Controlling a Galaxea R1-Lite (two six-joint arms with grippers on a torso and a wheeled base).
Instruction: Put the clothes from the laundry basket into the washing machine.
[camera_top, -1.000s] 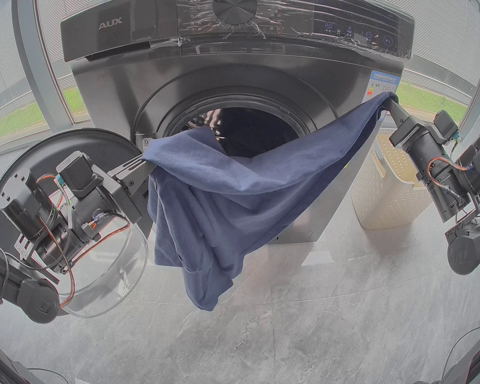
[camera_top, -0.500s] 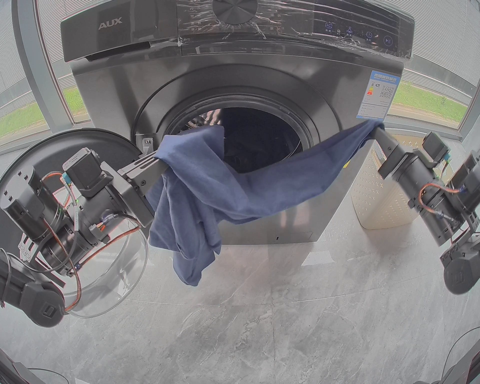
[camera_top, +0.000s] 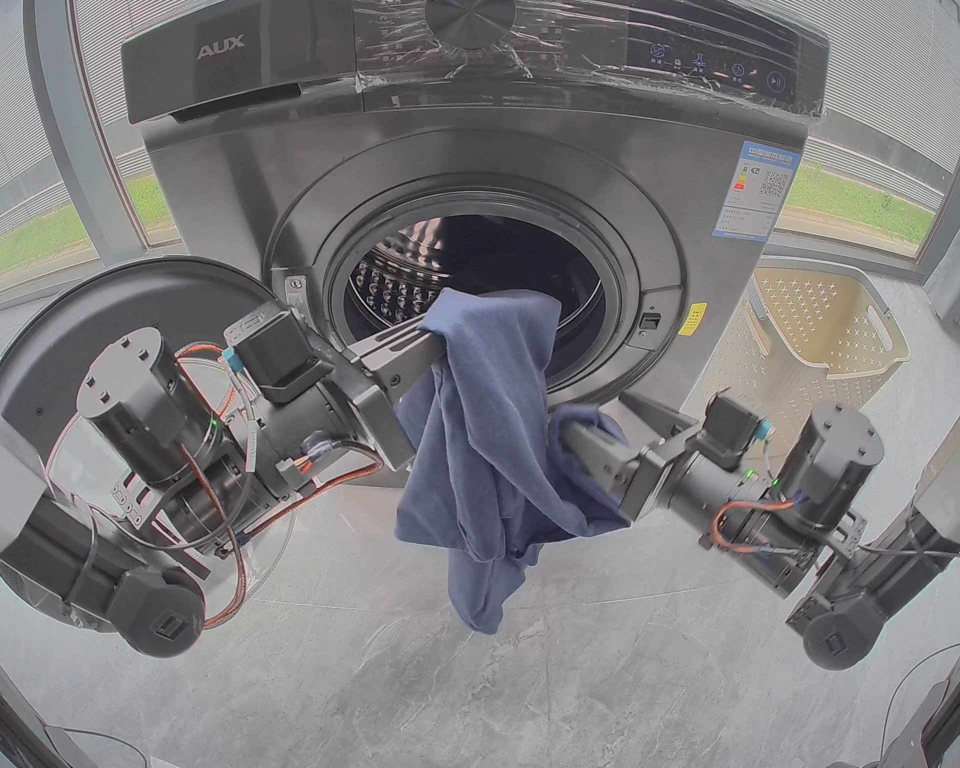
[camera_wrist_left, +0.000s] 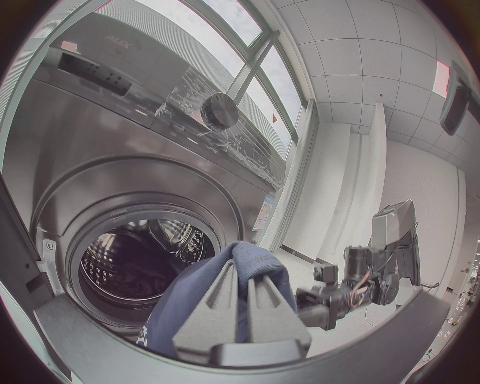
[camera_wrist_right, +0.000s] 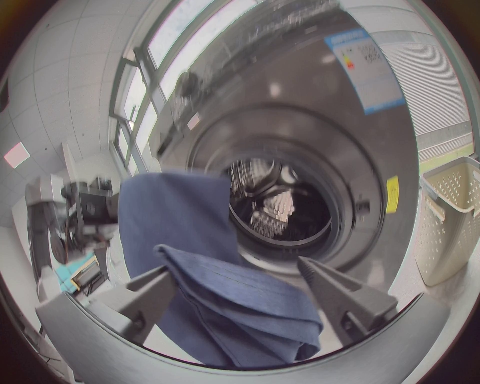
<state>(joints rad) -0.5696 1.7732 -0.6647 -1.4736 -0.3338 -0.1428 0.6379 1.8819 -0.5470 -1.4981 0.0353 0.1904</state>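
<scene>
The dark blue cotton garment (camera_top: 485, 440) hangs in front of the round drum mouth (camera_top: 500, 270) of the dark grey front-loading washing machine (camera_top: 480, 150). Its top fold sits at the mouth's lower half and its tail dangles toward the floor. The left gripper (camera_top: 435, 335) has its fingers pressed together on that top fold. The right gripper (camera_top: 565, 435), lower down, has its fingers spread wide, with cloth lying loosely over one of them.

To load cleanly, the left arm should probably carry the pinched fold well past the door seal before letting go. Meanwhile the right should scoop the hanging tail up and in, so nothing drapes over the rim. Both forearms angle inward toward the opening, left above right. The cream perforated plastic laundry basket (camera_top: 830, 340) stands just to the machine's right.
</scene>
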